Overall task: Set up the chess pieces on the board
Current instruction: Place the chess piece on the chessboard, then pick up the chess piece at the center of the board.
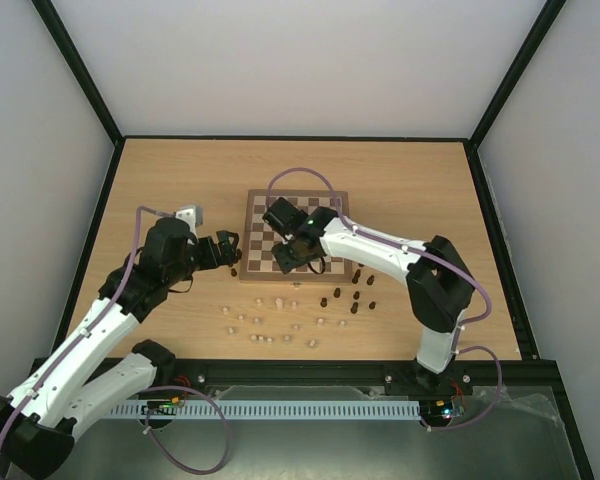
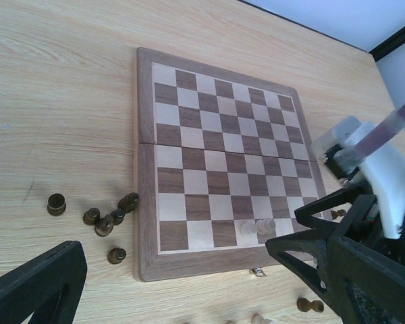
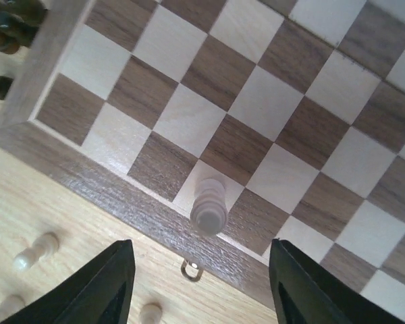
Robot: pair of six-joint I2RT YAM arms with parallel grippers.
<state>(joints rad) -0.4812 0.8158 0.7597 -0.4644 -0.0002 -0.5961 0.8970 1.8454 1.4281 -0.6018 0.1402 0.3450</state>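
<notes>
The board [image 1: 295, 232] lies mid-table and bears one pale piece [image 3: 209, 202], upright on a cream square of its near edge row. My right gripper [image 1: 302, 258] hangs open just above that piece, jaws wide either side of it [image 3: 201, 246], not touching. My left gripper [image 1: 228, 252] is open and empty at the board's left near corner [image 2: 174, 251]. Loose pale pieces [image 1: 270, 322] and dark pieces [image 1: 352, 293] lie on the table in front of the board. The left wrist view shows the pale piece [image 2: 258, 227] blurred and several dark pieces [image 2: 108, 219] beside the board [image 2: 146, 155].
The right arm [image 2: 385, 175] crosses the board's near right side. A small metal clasp [image 3: 192, 270] sits on the board's near edge. Pale pieces [image 3: 34, 253] lie on the tabletop just off the border. Black frame rails bound the table [image 1: 150, 190].
</notes>
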